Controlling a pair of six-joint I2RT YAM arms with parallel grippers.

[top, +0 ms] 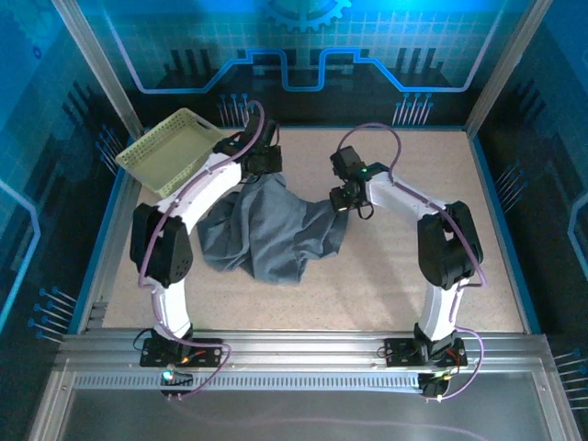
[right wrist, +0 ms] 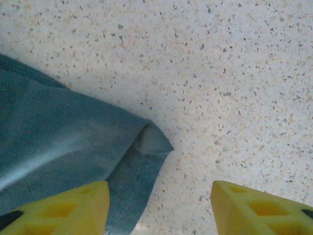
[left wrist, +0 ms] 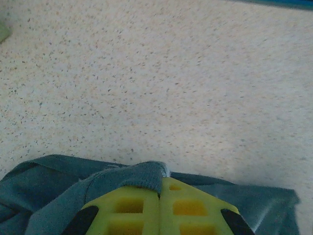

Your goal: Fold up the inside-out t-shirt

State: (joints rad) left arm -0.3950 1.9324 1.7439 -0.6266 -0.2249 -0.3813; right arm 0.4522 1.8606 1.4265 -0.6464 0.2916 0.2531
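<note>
The inside-out t-shirt [top: 271, 234], dark slate-grey and wrinkly, lies bunched on the table between the two arms. My left gripper [top: 268, 167] is at its far left part, shut on a fold of the fabric [left wrist: 142, 174] that pokes out between the yellow fingertips [left wrist: 186, 200]. My right gripper [top: 342, 198] hovers at the shirt's right edge with its jaws open. A hemmed corner of the shirt [right wrist: 146, 147] lies flat on the table between and ahead of the yellow fingers [right wrist: 68, 205], free of them.
A pale yellow-green lattice basket [top: 170, 150] sits tilted at the back left, close behind the left arm. Speckled tabletop [top: 413, 285] stretches bare to the right and in front of the shirt. Metal frame rails border the table.
</note>
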